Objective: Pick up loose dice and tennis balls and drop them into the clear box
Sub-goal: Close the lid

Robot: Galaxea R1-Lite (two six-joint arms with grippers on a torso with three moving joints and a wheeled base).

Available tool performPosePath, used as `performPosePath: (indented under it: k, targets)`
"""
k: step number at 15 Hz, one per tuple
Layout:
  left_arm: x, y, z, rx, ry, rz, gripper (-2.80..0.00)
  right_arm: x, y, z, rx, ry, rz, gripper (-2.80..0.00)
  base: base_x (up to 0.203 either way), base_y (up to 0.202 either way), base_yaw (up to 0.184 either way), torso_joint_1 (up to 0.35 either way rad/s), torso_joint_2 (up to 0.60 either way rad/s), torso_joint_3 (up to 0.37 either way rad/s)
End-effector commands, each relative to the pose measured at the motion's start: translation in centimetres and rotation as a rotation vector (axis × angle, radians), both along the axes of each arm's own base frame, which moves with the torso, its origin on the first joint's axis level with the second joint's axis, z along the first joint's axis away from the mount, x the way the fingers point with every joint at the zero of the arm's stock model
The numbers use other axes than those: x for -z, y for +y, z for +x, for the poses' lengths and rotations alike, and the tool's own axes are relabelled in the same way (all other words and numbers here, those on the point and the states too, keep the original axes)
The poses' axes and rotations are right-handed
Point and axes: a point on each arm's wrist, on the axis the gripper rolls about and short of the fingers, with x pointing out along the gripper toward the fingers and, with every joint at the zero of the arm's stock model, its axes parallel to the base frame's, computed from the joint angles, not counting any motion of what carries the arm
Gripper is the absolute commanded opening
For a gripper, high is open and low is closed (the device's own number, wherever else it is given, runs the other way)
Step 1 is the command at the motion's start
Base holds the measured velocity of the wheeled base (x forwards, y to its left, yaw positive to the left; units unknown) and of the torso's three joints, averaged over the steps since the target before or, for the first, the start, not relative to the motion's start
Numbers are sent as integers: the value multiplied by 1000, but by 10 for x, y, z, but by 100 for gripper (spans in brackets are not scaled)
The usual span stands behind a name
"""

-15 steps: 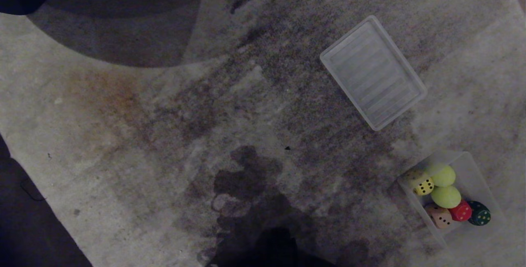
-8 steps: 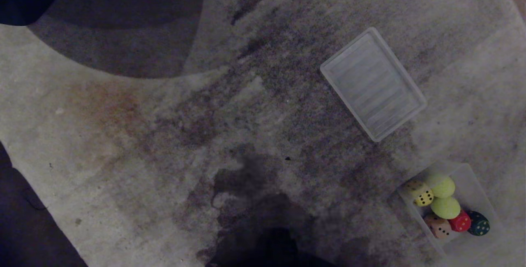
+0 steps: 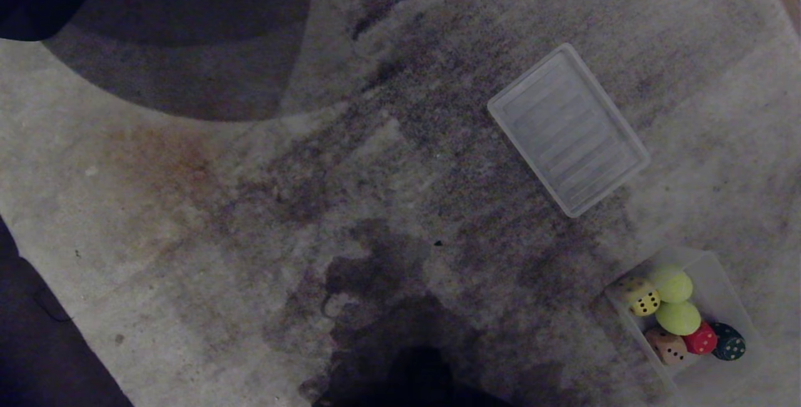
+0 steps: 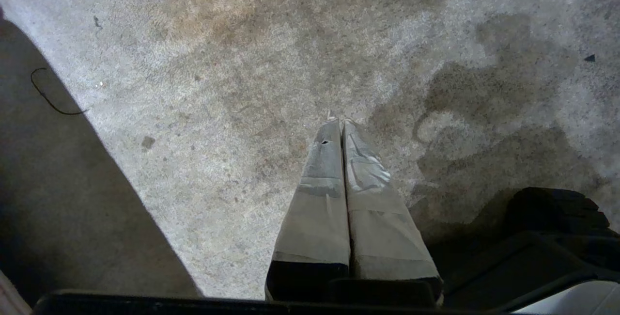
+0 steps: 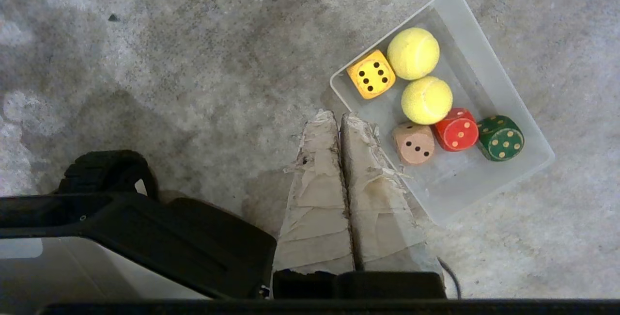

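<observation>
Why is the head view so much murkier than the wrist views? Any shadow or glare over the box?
Head view: dim and grainy, a big dark shadow at bottom centre on the carpet, short of the clear box. Right wrist view: bright, sharp; dice pips on the yellow die read clearly, no glare on the box walls. Left wrist view: evenly lit, with a hard-edged dark band along one side.

No text, label or brand is legible. Only pips show: yellow die (image 5: pixel 371 73) top face 6, peach die (image 5: pixel 413 143) 3, red die (image 5: pixel 456 129) 3, dark green die (image 5: pixel 501 137) 5.
</observation>
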Motion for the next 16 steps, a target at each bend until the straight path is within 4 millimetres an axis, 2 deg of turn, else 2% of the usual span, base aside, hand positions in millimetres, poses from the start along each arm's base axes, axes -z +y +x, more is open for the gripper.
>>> performPosePath:
  k: [1, 3, 4, 7, 9, 11, 12, 16]
  targets:
    - [0, 0, 0, -1, 3, 0, -280, 0, 0, 0, 2, 6, -2, -280, 0, 0, 0, 0, 0, 0]
    - [0, 0, 0, 0, 3, 0, -280, -9, 0, 1, 4, 28, -3, -280, 0, 0, 0, 0, 0, 0]
    - [0, 0, 0, -1, 3, 0, -280, -21, 0, 5, 6, 73, -3, -280, 0, 0, 0, 0, 0, 0]
    - [0, 0, 0, -1, 3, 0, -280, -65, 0, 37, 19, 230, 30, -280, 0, 0, 0, 0, 0, 0]
    - [0, 0, 0, -1, 3, 0, -280, -87, 0, 78, 33, 325, 60, -280, 0, 0, 0, 0, 0, 0]
    - [0, 0, 0, -1, 3, 0, -280, -92, -1, 124, 50, 391, 81, -280, 0, 0, 0, 0, 0, 0]
    - [0, 0, 0, -1, 3, 0, -280, -90, -1, 154, 67, 414, 88, -280, 0, 0, 0, 0, 0, 0]
    - [0, 0, 0, -1, 3, 0, -280, -69, -2, 248, 126, 405, 176, -280, 0, 0, 0, 0, 0, 0]
